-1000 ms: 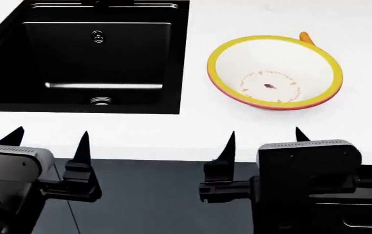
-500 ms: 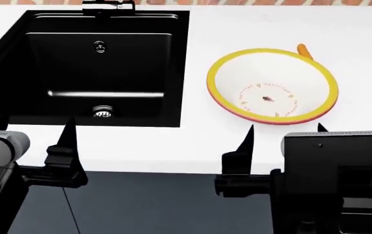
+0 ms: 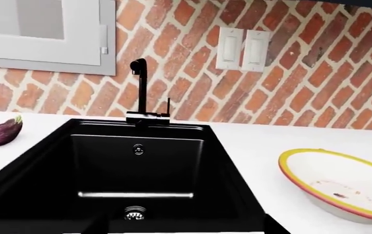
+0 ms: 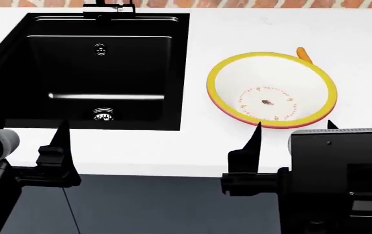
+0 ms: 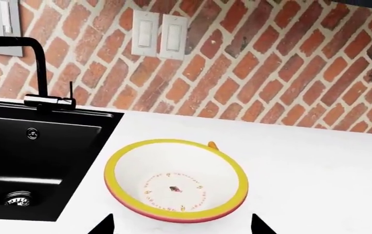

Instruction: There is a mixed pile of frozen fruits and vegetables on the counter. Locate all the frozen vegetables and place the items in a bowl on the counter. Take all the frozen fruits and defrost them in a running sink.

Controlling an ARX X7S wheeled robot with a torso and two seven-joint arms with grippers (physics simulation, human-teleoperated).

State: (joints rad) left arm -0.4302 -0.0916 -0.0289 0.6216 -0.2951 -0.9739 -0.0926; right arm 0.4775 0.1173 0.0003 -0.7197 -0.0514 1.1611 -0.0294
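The white bowl with a yellow rim stands empty on the white counter, right of the black sink. A small orange piece lies just behind the bowl; it also shows in the right wrist view. The purple eggplant lies on the counter left of the sink. The fruits are out of view. My left gripper is open and empty at the counter's front edge before the sink. My right gripper is open and empty just in front of the bowl.
A tall black faucet stands at the back of the sink, with a round metal drain in the basin. A brick wall with two white switches backs the counter. A dark cabinet front lies below the counter edge.
The view has shifted so the sink and bowl sit lower in frame. Both grippers have spread outward, the left further left and the right further right, closer to the bowl.
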